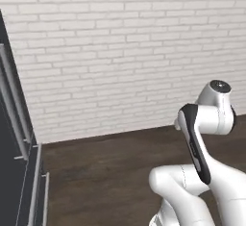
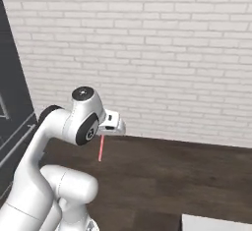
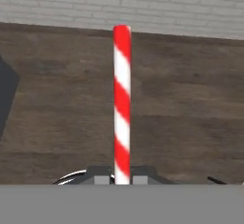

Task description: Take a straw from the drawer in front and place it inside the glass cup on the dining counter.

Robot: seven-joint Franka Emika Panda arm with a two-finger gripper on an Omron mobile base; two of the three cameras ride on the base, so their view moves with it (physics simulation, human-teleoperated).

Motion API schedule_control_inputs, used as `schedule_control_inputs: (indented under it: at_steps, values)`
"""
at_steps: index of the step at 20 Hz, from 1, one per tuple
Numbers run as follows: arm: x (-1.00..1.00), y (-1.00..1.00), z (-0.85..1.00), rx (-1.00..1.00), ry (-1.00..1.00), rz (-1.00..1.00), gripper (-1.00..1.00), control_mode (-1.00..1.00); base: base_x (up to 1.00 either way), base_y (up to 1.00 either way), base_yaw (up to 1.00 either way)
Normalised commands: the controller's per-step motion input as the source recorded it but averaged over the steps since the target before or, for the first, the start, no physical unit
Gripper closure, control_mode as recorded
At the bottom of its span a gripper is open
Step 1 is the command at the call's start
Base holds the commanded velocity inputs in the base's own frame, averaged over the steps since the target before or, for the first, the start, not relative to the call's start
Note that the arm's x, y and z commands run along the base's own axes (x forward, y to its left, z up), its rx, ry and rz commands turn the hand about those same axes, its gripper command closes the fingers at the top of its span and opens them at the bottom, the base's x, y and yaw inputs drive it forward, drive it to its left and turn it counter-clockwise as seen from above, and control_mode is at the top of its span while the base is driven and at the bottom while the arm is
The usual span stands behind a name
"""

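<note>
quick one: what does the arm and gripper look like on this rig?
Glossy white rounded arm segments with black bands at the joints and a dark round cap on the top joint. The hand is light grey-white; the gripper has two small dark grey block fingertips. No cables, but small visible markings.

A glossy, smooth red-and-white striped straw [image 3: 122, 104], plastic by its sheen, stands against a matt dark wood-plank floor [image 3: 181, 104] with visible grain. Behind, a white-painted brick wall [image 1: 125, 52] shows rough courses and grey mortar lines. The robot arm [image 2: 54, 176] wears smooth, glossy white shells with black, semi-gloss joint covers. At far left, a dark matt cabinet face [image 1: 9, 172] carries pale bars [image 1: 14, 105], possibly brushed metal, though the view is too coarse to be sure
</note>
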Motion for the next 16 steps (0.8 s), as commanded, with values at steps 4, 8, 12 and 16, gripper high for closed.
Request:
schedule_control_inputs:
  at_steps: [4, 8, 12, 16]
  values:
    - [0.0, 0.0, 0.0, 0.0, 0.0, 0.0, 1.0, 1.0, 0.87, -0.27, -0.5]
    - [0.0, 0.0, 0.0, 0.0, 0.0, 0.0, 1.0, 1.0, 0.73, -0.25, -0.56]
    - [0.0, 0.0, 0.0, 0.0, 0.0, 0.0, 1.0, 1.0, 0.62, -0.26, -0.6]
    - [0.0, 0.0, 0.0, 0.0, 0.0, 0.0, 1.0, 1.0, 0.57, -0.15, -0.63]
